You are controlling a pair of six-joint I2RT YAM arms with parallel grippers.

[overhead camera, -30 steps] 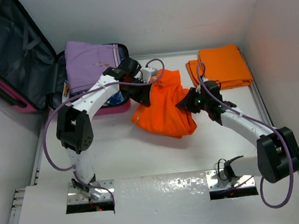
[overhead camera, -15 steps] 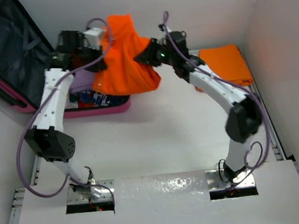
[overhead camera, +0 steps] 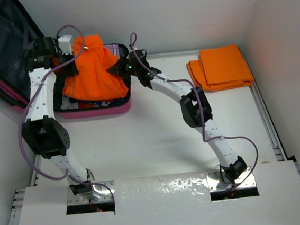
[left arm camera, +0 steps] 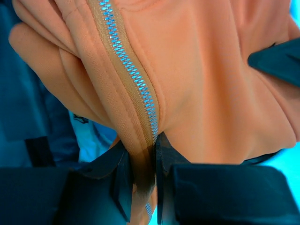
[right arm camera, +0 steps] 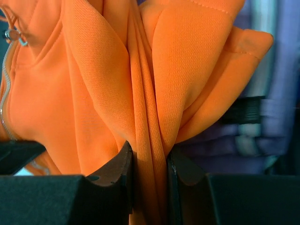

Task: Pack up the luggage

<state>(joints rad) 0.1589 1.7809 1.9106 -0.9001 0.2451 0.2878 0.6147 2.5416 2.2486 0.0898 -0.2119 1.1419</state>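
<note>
The luggage (overhead camera: 119, 108), a pink hard-shell suitcase, lies open at the back left with its dark-lined lid (overhead camera: 3, 49) leaning back. An orange zip-up garment (overhead camera: 90, 70) hangs over its open half, held from both sides. My left gripper (overhead camera: 65, 50) is shut on the garment's zipper edge (left arm camera: 140, 161) at the left. My right gripper (overhead camera: 118, 69) is shut on a bunched fold of the same fabric (right arm camera: 150, 159) at the right. Purple folded clothes (right arm camera: 281, 70) show behind the orange cloth inside the case.
A folded stack of orange clothes (overhead camera: 220, 67) lies at the back right of the white table. White walls close in the table on the left, back and right. The arms' bases sit at the near edge.
Both arms have carried the orange garment from the middle of the table up and left, and it now hangs over the open luggage. Both grips have stayed shut.
</note>
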